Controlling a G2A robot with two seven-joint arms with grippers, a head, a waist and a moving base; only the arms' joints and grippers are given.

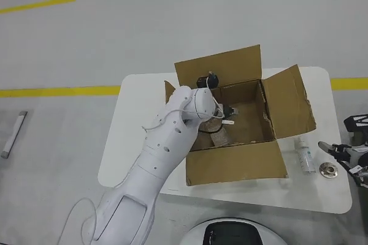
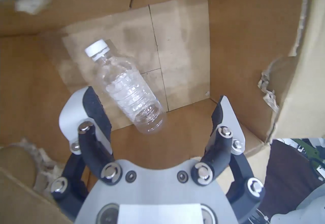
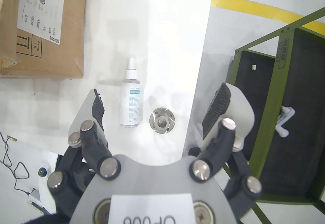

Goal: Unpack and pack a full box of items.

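Plastic bottle, lying in box: left hand wide open, empty, poised above it, apparently for pickup; right hand likewise open, empty.

The box walls shut in the left gripper. A clear bottle blocks the floor left of middle; there's room on its right. At the top view's lower right, a spray bottle and metal ring block the table.

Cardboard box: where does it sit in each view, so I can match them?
Top view: box mid-table, flaps open.
Left wrist view: its inside walls and floor, beyond the open left tool.
Right wrist view: a labelled corner, beyond the spray bottle.
Shared landmark: spray bottle beside it, top and right wrist views.
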